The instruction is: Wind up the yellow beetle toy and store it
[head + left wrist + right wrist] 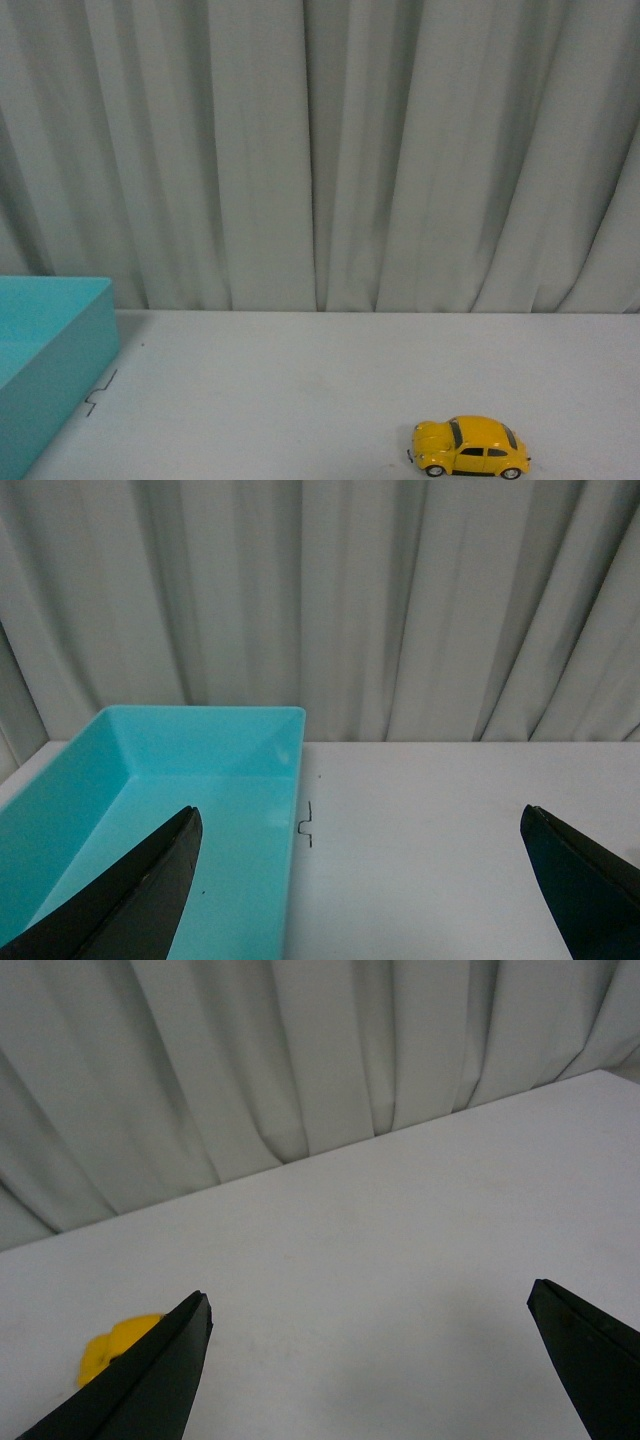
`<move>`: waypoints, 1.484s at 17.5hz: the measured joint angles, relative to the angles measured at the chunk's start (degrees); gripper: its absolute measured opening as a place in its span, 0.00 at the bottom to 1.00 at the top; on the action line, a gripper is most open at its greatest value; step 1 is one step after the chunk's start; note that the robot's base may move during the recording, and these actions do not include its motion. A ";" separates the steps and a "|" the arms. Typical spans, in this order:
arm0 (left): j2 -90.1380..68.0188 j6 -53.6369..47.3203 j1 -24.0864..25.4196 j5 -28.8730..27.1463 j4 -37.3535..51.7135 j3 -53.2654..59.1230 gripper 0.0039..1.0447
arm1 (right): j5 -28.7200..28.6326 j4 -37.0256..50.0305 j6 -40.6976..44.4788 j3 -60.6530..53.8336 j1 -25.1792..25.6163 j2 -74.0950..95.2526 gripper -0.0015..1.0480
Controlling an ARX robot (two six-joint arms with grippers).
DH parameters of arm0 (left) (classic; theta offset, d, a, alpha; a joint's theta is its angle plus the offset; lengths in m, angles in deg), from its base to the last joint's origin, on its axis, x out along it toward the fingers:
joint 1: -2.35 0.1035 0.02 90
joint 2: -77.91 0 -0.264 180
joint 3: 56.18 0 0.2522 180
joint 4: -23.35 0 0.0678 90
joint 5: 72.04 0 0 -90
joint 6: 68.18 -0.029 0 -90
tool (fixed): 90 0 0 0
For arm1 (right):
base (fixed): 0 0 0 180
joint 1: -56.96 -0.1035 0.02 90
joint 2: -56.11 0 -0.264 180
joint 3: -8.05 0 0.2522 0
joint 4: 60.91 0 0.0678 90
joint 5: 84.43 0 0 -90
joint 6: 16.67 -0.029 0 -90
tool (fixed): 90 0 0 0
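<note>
The yellow beetle toy [469, 447] stands on its wheels on the white table near the front edge, right of centre, its nose pointing left. In the right wrist view only a yellow sliver of the toy [112, 1347] shows beside one dark finger [150, 1380]. My right gripper [368, 1305] is open over bare table, the toy outside its jaws. My left gripper [360, 820] is open too, one finger [130, 890] over the turquoise box [292, 780], the other over the table. Neither arm appears in the front view.
The turquoise open box [60, 330] sits at the table's left edge, its inside bare. A small black mark [307, 825] lies on the table beside the box's right wall. A grey pleated curtain [320, 150] closes off the back.
</note>
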 joint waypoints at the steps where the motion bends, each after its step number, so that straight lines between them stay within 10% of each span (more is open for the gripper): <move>1: 0.00 0.00 0.00 0.02 0.00 0.00 0.94 | -5.70 11.50 0.00 -0.15 5.84 9.97 0.94; 4: 0.00 0.00 0.00 -0.04 -0.07 0.00 0.94 | -19.30 46.10 0.00 10.91 15.34 50.27 0.94; 8: -0.02 0.00 0.00 0.02 0.00 0.00 0.94 | -28.72 47.91 2.93 33.42 8.15 78.95 0.94; 14: 0.00 0.00 0.00 0.00 0.00 0.00 0.94 | -59.41 10.05 37.13 56.96 -0.15 87.47 0.94; 19: 0.00 -0.02 0.00 0.00 0.00 0.00 0.94 | -58.93 -27.06 75.67 70.79 -1.49 97.81 0.94; 26: 0.00 -0.02 0.00 0.02 0.00 0.00 0.94 | -51.43 -48.24 102.40 87.27 -5.42 114.16 0.94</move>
